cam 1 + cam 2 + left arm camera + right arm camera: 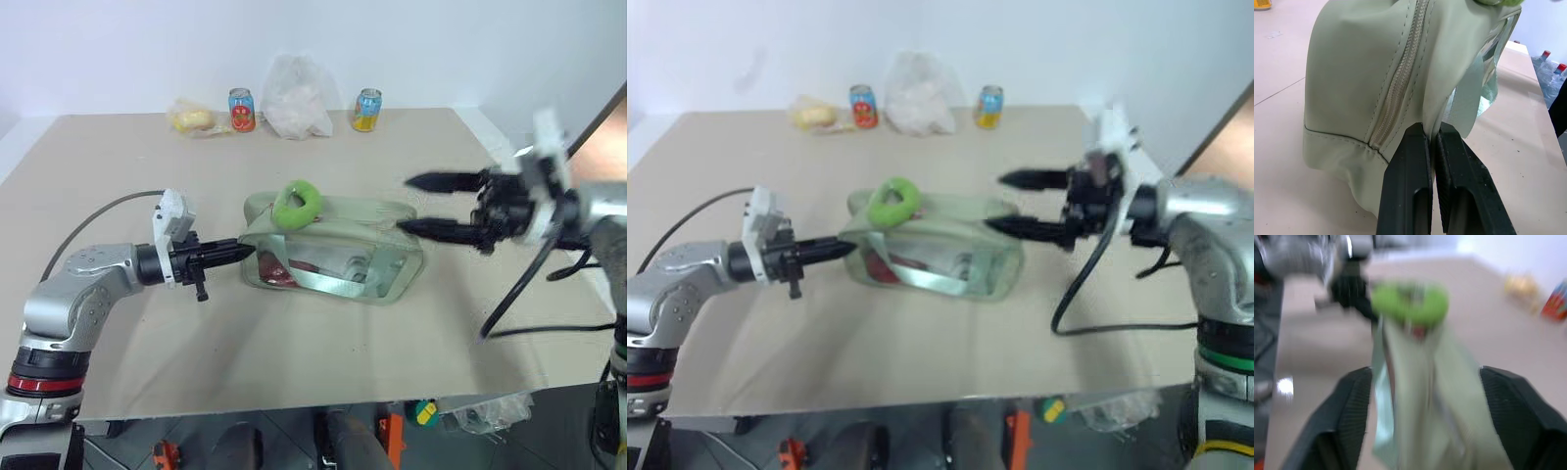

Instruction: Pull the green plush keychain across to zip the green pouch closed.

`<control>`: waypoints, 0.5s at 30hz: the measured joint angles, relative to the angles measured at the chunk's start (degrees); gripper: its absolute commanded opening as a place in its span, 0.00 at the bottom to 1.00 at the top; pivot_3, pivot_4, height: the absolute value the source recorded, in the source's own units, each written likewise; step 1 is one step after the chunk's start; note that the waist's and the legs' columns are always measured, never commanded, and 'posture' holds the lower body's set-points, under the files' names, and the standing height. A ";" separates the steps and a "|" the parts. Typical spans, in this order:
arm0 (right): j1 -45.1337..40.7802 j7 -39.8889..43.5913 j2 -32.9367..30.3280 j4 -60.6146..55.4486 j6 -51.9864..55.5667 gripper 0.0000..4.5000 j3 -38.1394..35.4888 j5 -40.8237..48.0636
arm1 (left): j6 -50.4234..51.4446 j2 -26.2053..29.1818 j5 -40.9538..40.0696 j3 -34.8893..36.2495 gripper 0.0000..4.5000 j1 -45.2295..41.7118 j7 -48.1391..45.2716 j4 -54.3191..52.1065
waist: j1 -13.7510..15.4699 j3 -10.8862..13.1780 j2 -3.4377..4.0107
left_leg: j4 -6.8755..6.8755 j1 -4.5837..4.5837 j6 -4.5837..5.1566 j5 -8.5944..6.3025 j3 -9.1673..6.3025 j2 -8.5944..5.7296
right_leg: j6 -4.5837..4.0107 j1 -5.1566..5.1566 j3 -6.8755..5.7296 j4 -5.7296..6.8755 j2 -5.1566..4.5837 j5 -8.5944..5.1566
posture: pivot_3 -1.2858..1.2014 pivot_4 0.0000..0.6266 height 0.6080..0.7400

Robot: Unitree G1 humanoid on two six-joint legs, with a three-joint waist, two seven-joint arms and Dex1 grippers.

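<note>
The green pouch (pixel 338 257) lies in the middle of the table, its clear front panel showing red and silvery contents. The green plush keychain (pixel 297 203), a lime fuzzy ring, rests on the pouch's top near its left end. My left gripper (pixel 238 252) points level at that end and is shut on a fold of the pouch's fabric (pixel 1449 73) beside the zip. My right gripper (pixel 406 205) hovers open above the pouch's right end, pointing left, holding nothing. The right wrist view looks along the pouch (pixel 1420 396) to the keychain (pixel 1410 303).
Along the table's back edge stand a red can (pixel 241 110), a white plastic bag (pixel 297 98), a yellow-blue can (pixel 367 110) and a yellowish wrapped item (pixel 193 118). A black cable (pixel 519 294) hangs under my right arm. The table's front edge (pixel 294 397) is close.
</note>
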 measured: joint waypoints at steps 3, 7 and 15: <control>-5.21 -3.10 2.90 1.38 0.43 0.78 2.86 -0.52 | 0.03 -0.22 0.25 -0.23 0.00 -0.56 0.25 0.32 | -0.03 0.00 0.01 | 0.00 0.01 0.01 0.01 0.00 0.00 | 0.01 0.02 0.01 0.01 0.00 0.01 | 0.52 0.24 1.00; -12.97 -6.52 9.43 9.41 -0.42 0.78 13.54 -8.53 | 0.05 -0.57 0.53 -0.56 0.00 -1.34 0.64 0.89 | -0.07 -0.01 0.01 | 0.00 -0.02 0.04 0.04 0.02 -0.01 | 0.00 -0.02 0.01 0.01 -0.01 0.05 | 0.52 0.24 1.00; -22.93 -5.80 17.96 22.75 -6.09 0.78 25.29 -20.31 | 0.06 -2.20 0.44 -0.71 0.00 -1.89 1.10 0.78 | 0.24 -0.02 0.00 | 0.00 -0.38 0.22 -0.08 -0.04 -0.05 | -0.29 -0.17 -0.11 -0.03 -0.30 0.13 | 0.52 0.24 1.00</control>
